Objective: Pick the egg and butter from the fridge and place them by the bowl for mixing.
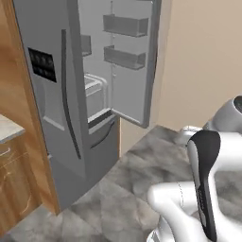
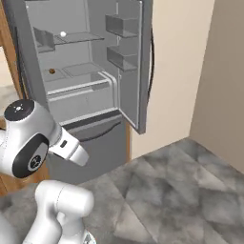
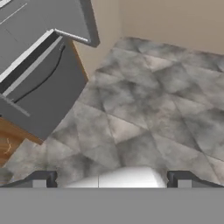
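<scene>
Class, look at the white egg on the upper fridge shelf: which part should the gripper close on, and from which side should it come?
Grip the egg across its widest middle, coming in level from the open front of the fridge. It is a small round ball on a flat shelf, so the fingers likely hold best at mid-height; fridge walls close off the back and sides.

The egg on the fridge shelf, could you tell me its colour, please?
Plain white; the egg shows best in the right base view.
</scene>
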Controlling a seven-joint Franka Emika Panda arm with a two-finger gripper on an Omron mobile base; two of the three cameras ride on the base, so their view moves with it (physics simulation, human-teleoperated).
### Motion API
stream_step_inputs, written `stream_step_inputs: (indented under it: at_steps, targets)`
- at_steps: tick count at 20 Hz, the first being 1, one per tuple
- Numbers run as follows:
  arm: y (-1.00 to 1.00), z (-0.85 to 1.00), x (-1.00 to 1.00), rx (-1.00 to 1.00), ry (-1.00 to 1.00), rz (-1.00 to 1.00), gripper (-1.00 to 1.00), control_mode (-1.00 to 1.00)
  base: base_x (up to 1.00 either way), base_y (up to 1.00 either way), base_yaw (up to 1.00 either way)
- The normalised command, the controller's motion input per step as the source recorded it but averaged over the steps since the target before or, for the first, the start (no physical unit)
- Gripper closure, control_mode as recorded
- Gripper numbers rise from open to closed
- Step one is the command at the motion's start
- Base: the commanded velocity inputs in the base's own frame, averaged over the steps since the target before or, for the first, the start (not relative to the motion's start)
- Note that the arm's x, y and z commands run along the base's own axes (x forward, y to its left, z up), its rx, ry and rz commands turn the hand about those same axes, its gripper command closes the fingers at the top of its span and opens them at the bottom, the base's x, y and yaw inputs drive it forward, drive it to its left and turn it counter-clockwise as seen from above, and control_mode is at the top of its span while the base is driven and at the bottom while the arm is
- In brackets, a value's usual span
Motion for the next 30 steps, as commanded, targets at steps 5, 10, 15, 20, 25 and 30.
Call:
stream_step_inputs:
  at_steps: [5,10,15,20,25,30]
  targets:
    - [0.00,0.00,0.00,0.00,0.00,0.00,-1.00,1.00,0.50,-0.21,0.62]
    - [0.00,0.00,0.00,0.00,0.00,0.00,-1.00,1.00,1.00,-0.83,0.24]
    - [0.00,0.00,0.00,0.00,0.00,0.00,-1.00,1.00,0.81,-0.39,0.35]
    - [0.00,0.00,0.00,0.00,0.00,0.00,-1.00,1.00,0.25,-0.21,0.60]
    - [0.00,0.00,0.00,0.00,0.00,0.00,-1.00,1.00,0.10,-0.44,0.51]
    - [0.00,0.00,0.00,0.00,0.00,0.00,-1.00,1.00,0.37,-0.94,0.34]
